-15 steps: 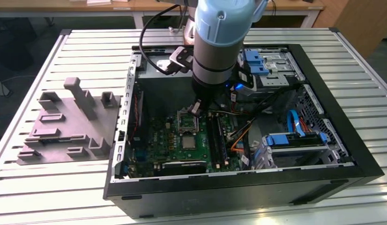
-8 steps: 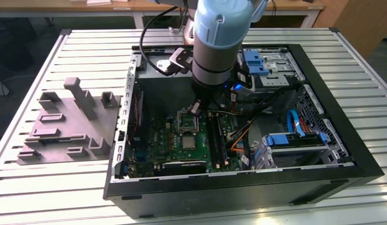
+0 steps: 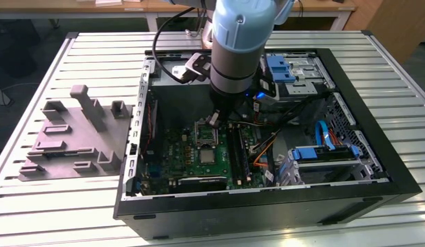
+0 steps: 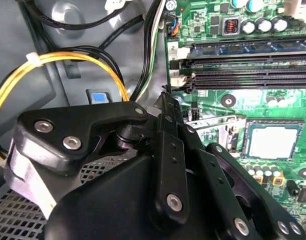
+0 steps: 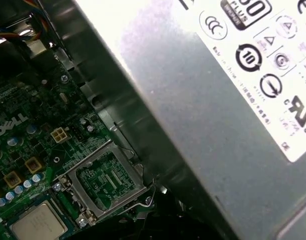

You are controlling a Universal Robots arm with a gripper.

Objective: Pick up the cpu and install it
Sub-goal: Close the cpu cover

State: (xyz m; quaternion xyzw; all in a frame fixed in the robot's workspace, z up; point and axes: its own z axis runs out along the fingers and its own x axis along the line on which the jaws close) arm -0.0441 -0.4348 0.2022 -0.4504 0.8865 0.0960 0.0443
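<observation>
Right now I see the cpu [image 4: 271,141] seated in the motherboard socket [image 5: 40,222] beside its raised frame [image 5: 105,180], while my gripper [image 4: 165,97] hovers nearby, seemingly pressed together and empty.

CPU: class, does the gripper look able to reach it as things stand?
Probably yes: the cpu lies uncovered on the board, the metal frame beside it stands open, and the gripper hangs close above with nothing between them.

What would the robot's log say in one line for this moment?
cpu seated in motherboard socket | gripper above open socket frame | holding: nothing
</observation>
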